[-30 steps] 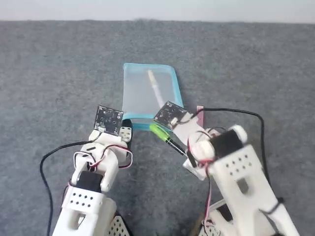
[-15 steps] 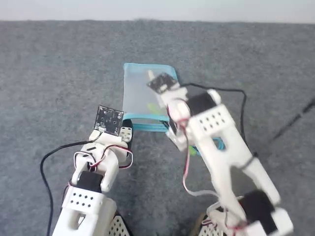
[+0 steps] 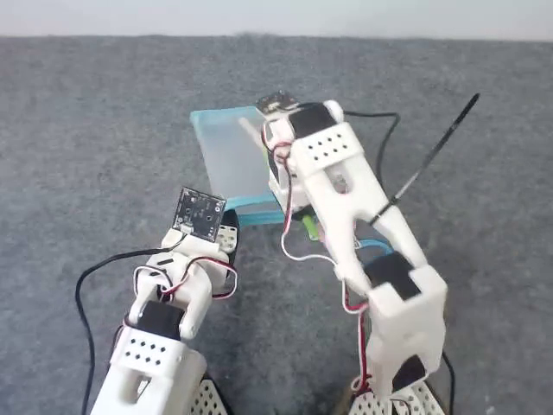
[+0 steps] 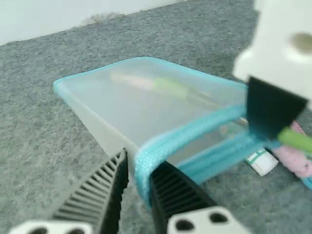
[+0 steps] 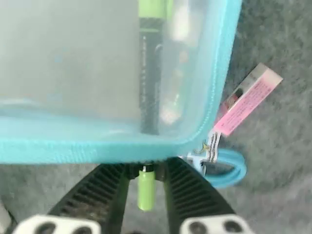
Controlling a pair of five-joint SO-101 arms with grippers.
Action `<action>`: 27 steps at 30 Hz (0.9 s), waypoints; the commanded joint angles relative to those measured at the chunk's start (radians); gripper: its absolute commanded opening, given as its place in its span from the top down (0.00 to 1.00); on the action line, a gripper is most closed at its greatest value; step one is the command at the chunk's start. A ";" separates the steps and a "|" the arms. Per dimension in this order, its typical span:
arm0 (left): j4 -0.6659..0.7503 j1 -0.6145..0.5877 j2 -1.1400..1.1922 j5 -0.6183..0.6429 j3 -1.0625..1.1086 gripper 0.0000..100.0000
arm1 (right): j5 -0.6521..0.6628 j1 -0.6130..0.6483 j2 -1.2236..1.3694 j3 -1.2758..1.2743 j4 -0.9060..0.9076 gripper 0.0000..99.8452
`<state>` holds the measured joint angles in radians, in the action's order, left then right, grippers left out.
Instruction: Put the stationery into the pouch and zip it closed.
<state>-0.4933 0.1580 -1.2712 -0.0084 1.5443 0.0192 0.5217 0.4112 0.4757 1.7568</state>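
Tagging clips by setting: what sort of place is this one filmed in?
Probably a robotics lab or hobby bench. A grey felt-like mat serves as the work surface, a plain pale wall runs behind it, and a white left arm and right arm with exposed wiring flank a pouch.

The pouch (image 4: 146, 102) is smooth, frosted see-through plastic edged in woven blue cloth tape, the desk (image 3: 104, 112) wears a rough, matt grey carpet-like cloth, the pen (image 5: 148, 97) is glossy green-and-black plastic — and the left tool (image 4: 138, 168) and right tool (image 5: 144, 170) are matt black ribbed plastic.
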 commanded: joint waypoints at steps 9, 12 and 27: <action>0.037 0.028 -0.002 -0.020 0.005 0.99 | 0.038 0.021 -0.102 0.149 0.038 0.78; 0.037 0.023 -0.002 -0.018 0.005 0.99 | 0.040 0.013 -0.177 0.147 0.039 0.78; 0.058 -0.158 -0.002 -0.015 0.001 0.99 | 0.130 -0.168 -0.615 -0.512 -0.225 0.79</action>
<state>-0.4672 0.0353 -1.2712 -0.0253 1.5673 0.1327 0.4250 -0.0890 0.1304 1.6418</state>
